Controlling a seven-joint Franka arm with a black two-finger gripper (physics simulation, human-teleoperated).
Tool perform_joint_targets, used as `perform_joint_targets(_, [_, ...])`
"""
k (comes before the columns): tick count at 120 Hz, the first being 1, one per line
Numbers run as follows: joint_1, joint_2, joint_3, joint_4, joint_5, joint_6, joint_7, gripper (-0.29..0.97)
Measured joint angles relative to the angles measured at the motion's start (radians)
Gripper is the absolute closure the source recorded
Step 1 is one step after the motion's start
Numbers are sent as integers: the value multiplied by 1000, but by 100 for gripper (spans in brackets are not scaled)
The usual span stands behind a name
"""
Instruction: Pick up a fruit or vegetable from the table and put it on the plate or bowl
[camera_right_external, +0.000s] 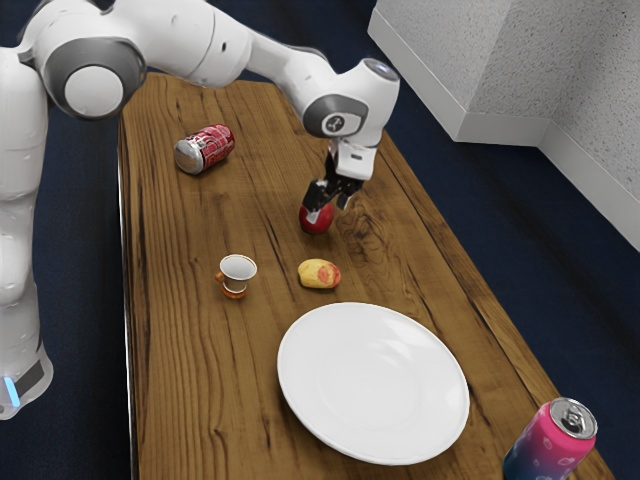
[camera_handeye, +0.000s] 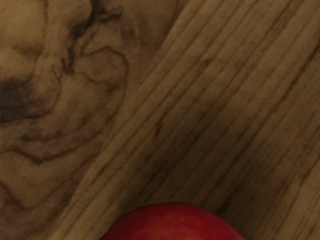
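Gripper is down right on top of the red apple, mid-table, arm coming in from the exterior view's upper left. Grip state: can't tell from this angle whether it's clamped on the apple or loose around it. Can't tell either whether the apple is resting on the wooden table or just off it. Wrist view has the apple as a red dome directly under the hand, wood grain beyond it. White plate sits nearer the camera, well apart from the apple, nothing on it. Between the two, just beyond the plate's rim, lies a yellow-red fruit. A small orange-and-white cup stands upright toward the exterior view's left of that fruit. Red soda can is on its side at the far end of the table; a pink can stands upright at the near corner on the exterior view's right.
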Motion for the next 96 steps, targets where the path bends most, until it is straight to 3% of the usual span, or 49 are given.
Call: perform_joint_targets(96, [6,20,6,-25,-19,32,10,0])
